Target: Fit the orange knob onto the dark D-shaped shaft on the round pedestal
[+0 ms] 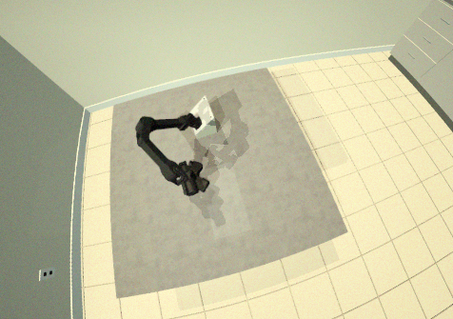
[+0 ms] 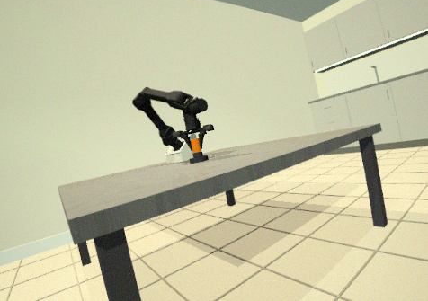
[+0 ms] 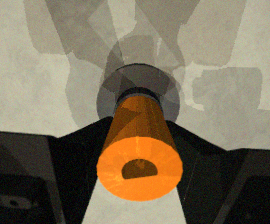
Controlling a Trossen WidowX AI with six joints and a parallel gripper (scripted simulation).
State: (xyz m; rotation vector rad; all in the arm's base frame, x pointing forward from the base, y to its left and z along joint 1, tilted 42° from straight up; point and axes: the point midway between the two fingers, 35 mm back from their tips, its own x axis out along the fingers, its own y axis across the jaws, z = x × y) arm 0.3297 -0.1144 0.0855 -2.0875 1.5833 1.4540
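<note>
The orange knob (image 2: 196,146) (image 3: 139,145) is upright, and its D-shaped hole shows in its top face in the wrist view, flat side toward the bottom of the picture. My gripper (image 2: 196,147) (image 3: 138,123) is shut on it, one finger on each side. The dark round pedestal (image 2: 199,159) (image 3: 138,75) is directly below the knob. A short dark section, seemingly the shaft or its collar, shows between the knob's lower end and the pedestal. The rest of the shaft is hidden, and whether its tip is inside the hole cannot be told. The top view hides the knob under the arm.
The grey table top (image 1: 276,183) (image 2: 135,181) bears the arm and pedestal. A white block (image 1: 207,127) (image 2: 176,155) stands by the arm's base, behind the pedestal in the exterior view. Arm shadows fall across the table. A wall is beyond the table's back edge.
</note>
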